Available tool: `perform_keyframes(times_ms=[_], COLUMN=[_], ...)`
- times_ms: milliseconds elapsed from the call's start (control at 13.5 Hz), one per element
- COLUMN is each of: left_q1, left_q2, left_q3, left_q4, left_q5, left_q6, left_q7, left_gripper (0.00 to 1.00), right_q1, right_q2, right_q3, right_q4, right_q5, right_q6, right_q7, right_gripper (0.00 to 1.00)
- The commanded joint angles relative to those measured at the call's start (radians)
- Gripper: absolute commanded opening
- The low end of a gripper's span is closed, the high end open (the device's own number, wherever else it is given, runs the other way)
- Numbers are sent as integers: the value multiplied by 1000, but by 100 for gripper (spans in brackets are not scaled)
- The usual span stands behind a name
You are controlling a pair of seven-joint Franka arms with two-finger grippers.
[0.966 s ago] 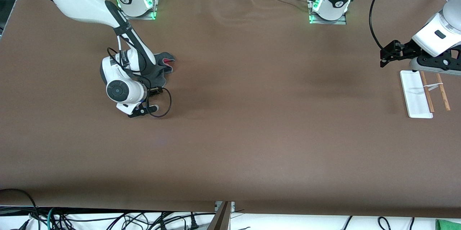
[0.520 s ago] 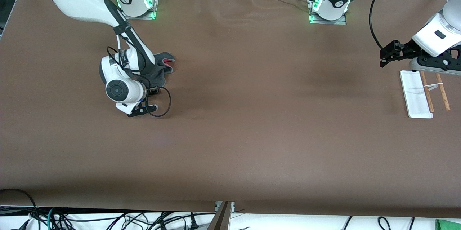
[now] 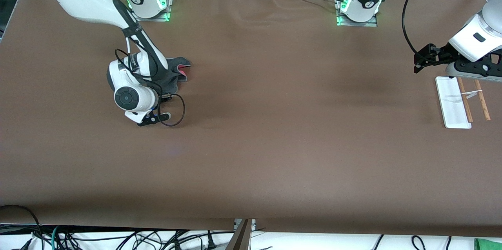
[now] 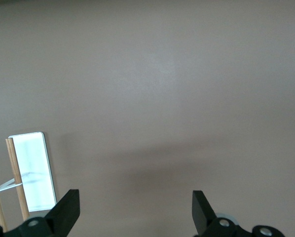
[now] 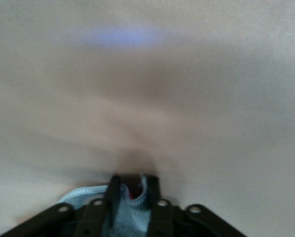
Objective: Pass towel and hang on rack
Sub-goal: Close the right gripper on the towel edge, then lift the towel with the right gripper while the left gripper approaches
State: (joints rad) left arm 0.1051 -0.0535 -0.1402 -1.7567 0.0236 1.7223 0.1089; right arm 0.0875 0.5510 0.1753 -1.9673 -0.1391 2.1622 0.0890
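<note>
Front view has the right hand down at the right arm's end of the surface, fingers closing on the grey towel, a bit of red-pink showing. Left hand waits spread wide over the surface, just beside the rack with its white base and two wooden rods.

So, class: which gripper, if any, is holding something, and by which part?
The right gripper is still closing on the towel, a bunched fold of it between its fingers. The left gripper is open, holding nothing, beside the rack.
</note>
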Motion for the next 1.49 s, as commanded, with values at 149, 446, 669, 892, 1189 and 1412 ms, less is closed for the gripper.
perform_keyframes(times_ms=[149, 446, 669, 892, 1189, 1412], left_q1=[10, 10, 10, 10, -2, -5], left_q2=[15, 15, 15, 15, 23, 38], left_q3=[-6, -6, -6, -6, -9, -9], left_q4=[31, 31, 31, 31, 31, 33], left_q5=[-11, -11, -11, -11, -16, -68], left_q6=[-23, -23, -23, -23, -49, -67], left_q7=[14, 14, 14, 12, 15, 17], left_gripper=[100, 100, 100, 100, 100, 100], right_q1=[-5, -6, -5, -5, -5, -5], right_q2=[-28, -51, -62, -62, -63, -68], right_q3=[4, 7, 36, 52, 111, 183], right_q4=[-38, 13, 147, 327, 529, 632], right_q5=[0, 10, 30, 79, 147, 162], right_q6=[-27, -102, -259, -451, -642, -720], right_q7=[9, 6, 8, 5, 9, 92], right_gripper=[0, 0, 0, 0, 0, 0])
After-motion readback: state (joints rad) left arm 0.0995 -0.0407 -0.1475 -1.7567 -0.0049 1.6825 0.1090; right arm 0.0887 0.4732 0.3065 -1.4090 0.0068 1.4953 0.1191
